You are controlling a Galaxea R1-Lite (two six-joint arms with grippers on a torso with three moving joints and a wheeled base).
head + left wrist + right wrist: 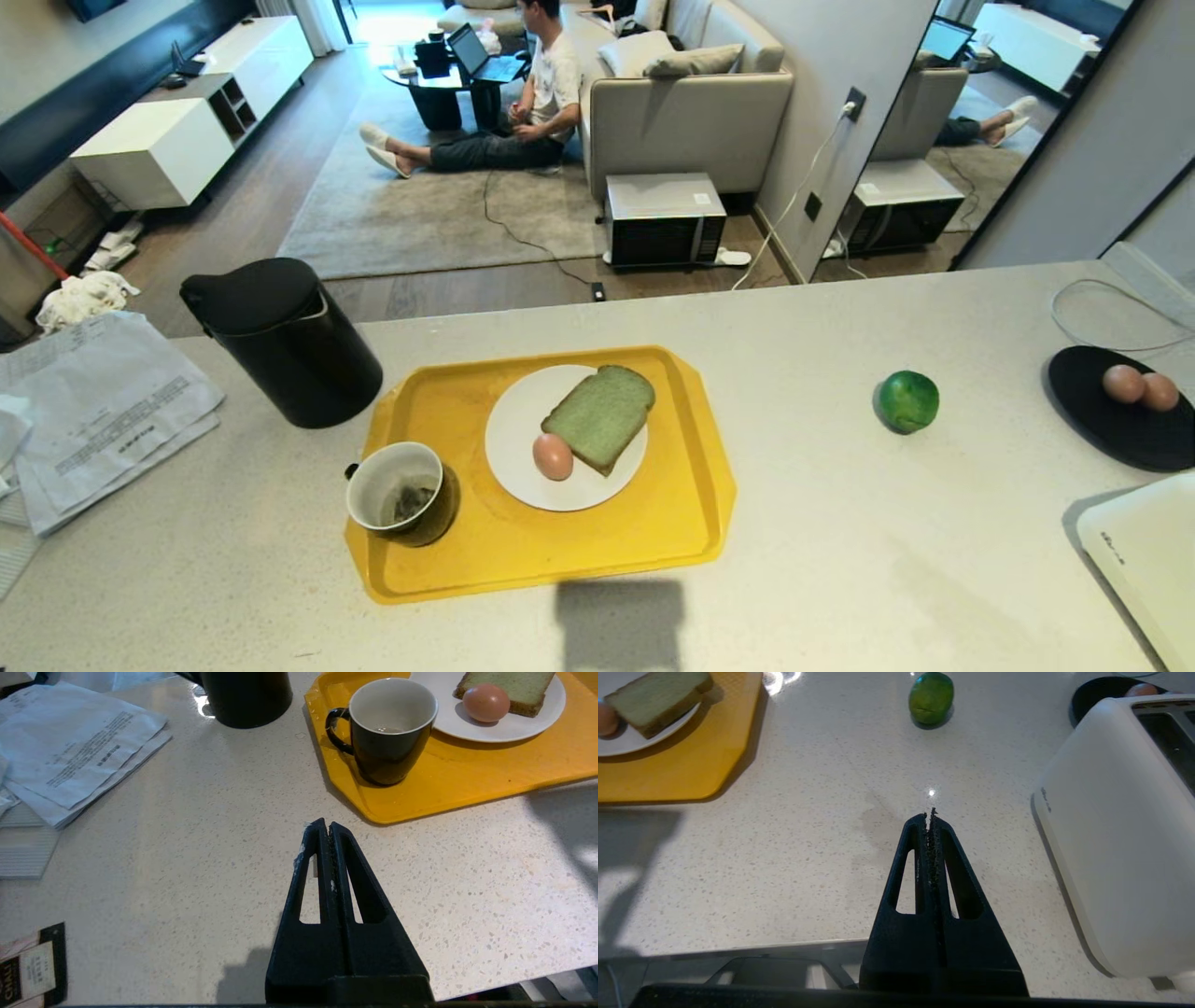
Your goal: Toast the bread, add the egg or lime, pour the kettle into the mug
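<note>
We begin at the counter's left side, where the kettle stands by the yellow tray's far left corner, within pouring reach of the mug in the tray's near left corner. On the white plate mid-tray the egg touches the bread, which looks staged for serving, while the lime sits alone to the right and the toaster waits at the near right edge. Our left gripper and right gripper both hover well above the near edge, fingers pressed together, holding nothing.
</note>
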